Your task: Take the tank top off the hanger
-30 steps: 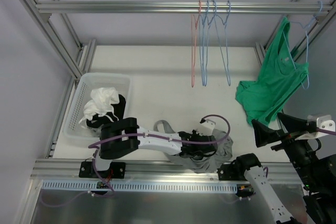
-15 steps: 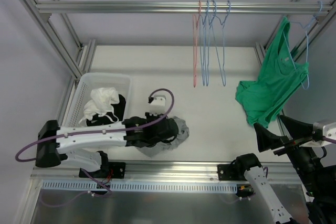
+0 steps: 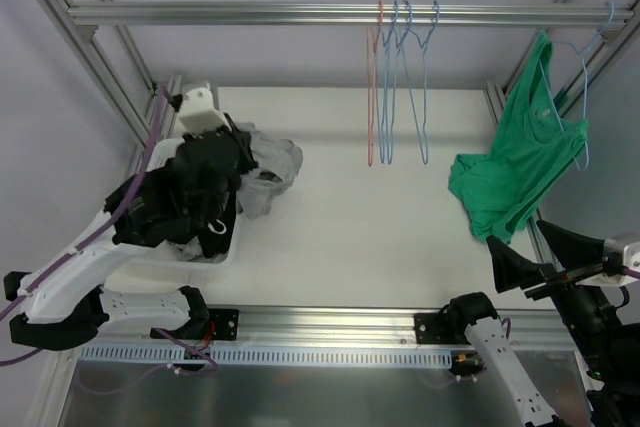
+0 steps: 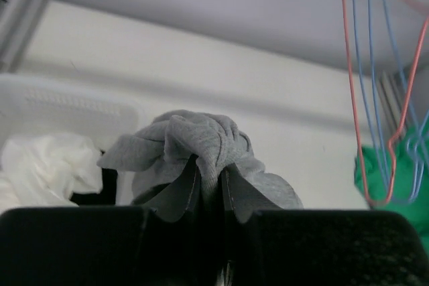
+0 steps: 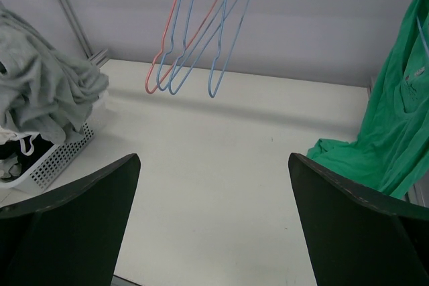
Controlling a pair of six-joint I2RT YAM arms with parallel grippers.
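The left end effector (image 4: 212,184) is clamped on a grey garment (image 4: 194,140). The cloth is bunched up above the fingertips and spills down both sides of them. In the top view that arm reaches over the white basket (image 5: 60,157) at the left of the worktop (image 3: 400,237), and the grey garment hangs over the basket's far right corner. White cloth (image 4: 40,165) and a bit of black cloth lie in the basket.

The right end effector (image 5: 213,165) is spread wide and holds nothing. It hovers well above the near right corner of the worktop, facing the back wall.

The green tank top (image 3: 515,162) is just beyond and above it, on the right. Its straps are on a blue hanger (image 3: 580,77), which hooks onto the frame at the far right. Its lower part is bunched and appears to rest on the worktop by the right edge. The right end effector is apart from it.

Further left on the rail (image 3: 250,13) hang bare hangers (image 3: 395,87), one red and the others blue, above the middle of the worktop.
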